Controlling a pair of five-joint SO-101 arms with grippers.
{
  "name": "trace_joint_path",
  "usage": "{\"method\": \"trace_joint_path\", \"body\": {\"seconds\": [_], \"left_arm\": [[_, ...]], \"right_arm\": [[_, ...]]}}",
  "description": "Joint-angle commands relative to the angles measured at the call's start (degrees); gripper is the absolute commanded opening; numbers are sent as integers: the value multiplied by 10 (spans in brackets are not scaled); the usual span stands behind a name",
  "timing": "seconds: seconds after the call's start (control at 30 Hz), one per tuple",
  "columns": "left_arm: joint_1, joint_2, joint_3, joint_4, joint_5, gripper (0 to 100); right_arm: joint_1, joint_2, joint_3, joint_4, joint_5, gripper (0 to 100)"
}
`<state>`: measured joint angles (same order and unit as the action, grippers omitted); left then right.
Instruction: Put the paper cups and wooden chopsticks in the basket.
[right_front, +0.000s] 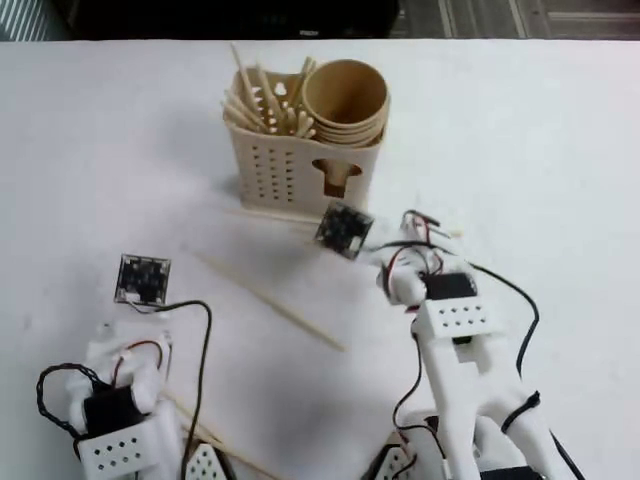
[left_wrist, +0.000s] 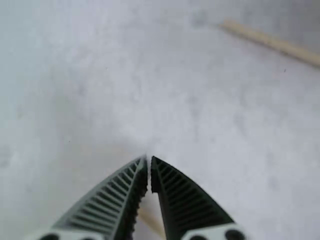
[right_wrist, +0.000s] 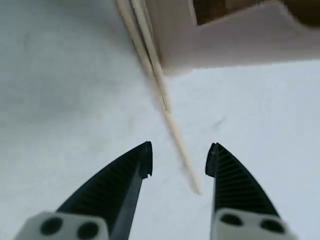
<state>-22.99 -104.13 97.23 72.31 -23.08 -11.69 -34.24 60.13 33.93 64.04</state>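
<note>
White tabletop (right_front: 560, 150) bears loose chopsticks (right_front: 270, 302) before a dark backdrop (right_front: 230, 18).

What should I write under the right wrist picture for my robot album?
Open right gripper lined up on chopsticks lying beside the basket.

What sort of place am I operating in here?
Probably a lab or hobby test bench: a plain white table, a left arm and right arm with exposed wiring, and a basket holding paper cups and chopsticks.
</note>
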Motion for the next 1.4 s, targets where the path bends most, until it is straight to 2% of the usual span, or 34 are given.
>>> {"method": "trace_joint_path", "body": {"seconds": [0.0, 0.13, 0.23, 0.43, 0.63, 0.77, 0.93, 1.1, 1.37], "left_arm": [[-1, -4, -3, 4, 6, 36], [-1, -4, -3, 4, 6, 36], [-1, -4, -3, 4, 6, 36], [-1, -4, -3, 4, 6, 36], [-1, -4, -3, 4, 6, 36], [-1, -4, -3, 4, 6, 36], [-1, -4, -3, 4, 6, 36], [-1, -4, -3, 4, 6, 36], [-1, -4, -3, 4, 6, 36]], "right_arm": [[-23, 2, -10, -13, 20, 180], [-27, 86, -62, -2, 26, 180], [-24, 169, -133, 44, 54, 180], [-24, 322, -287, 119, 61, 180], [-28, 422, -389, 137, 64, 180], [-28, 465, -407, 135, 109, 177], [-28, 497, -414, 132, 113, 171], [-34, 510, -421, 137, 113, 10], [-55, 503, -422, 232, 113, 21]]}}
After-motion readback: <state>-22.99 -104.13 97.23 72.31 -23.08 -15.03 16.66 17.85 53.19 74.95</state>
